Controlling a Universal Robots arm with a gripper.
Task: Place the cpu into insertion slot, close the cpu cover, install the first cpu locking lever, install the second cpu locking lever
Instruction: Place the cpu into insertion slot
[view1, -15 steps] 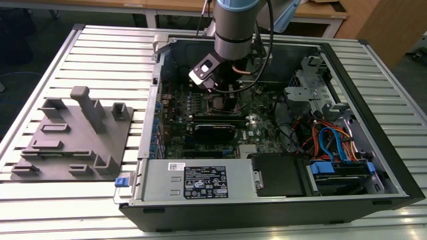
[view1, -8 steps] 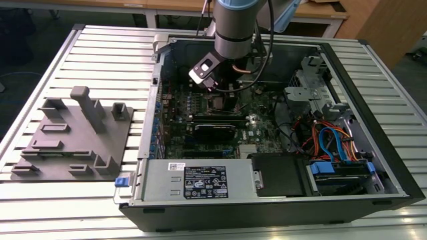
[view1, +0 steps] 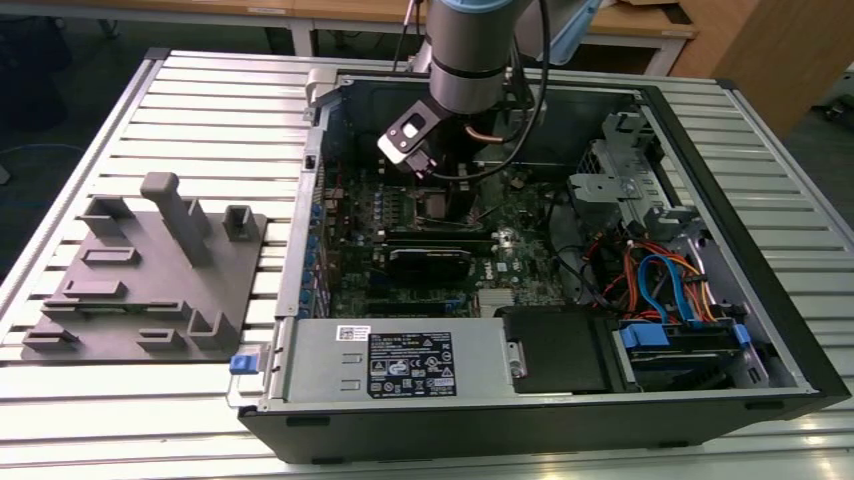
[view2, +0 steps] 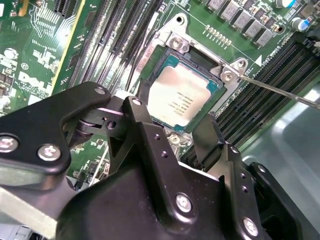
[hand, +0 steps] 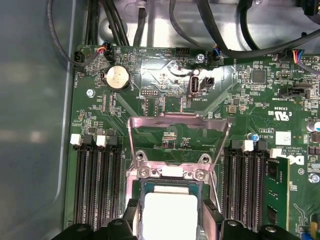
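Hovering just over the insertion slot (view2: 202, 60), the claw (hand: 170, 207) has its fingers (hand: 210, 215) apart, one on each side of the cpu (view2: 182, 97). Whether they touch it cannot be told. The cpu lies flat inside the slot, silvery top up. The cpu cover (hand: 165, 120) stands raised at the slot's edge away from the claw, green board showing through its window. A thin locking lever (view2: 280, 90) slants out from one corner of the slot. In the exterior view the arm (view1: 467, 50) reaches into the open computer case (view1: 787, 340) on the table (view1: 200, 100).
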